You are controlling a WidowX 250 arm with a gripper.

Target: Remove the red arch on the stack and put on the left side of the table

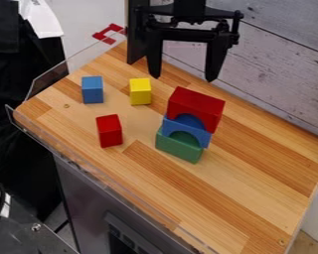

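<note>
The black gripper (184, 77) hangs open over the back of the table, its two fingers apart with nothing between them, above and behind the stack. A red arch (196, 106) lies on top of the stack, right of the table's middle. Under it is a blue arch (186, 131), and a green arch (179, 147) forms the bottom, resting on the wooden table (255, 183). The gripper and the red arch are apart.
Left of the stack stand a yellow block (140, 92), a blue block (93, 90) and a red block (109, 131). A clear low guard (48, 79) runs along the table's left edges. A whitewashed plank wall (281, 74) borders the back.
</note>
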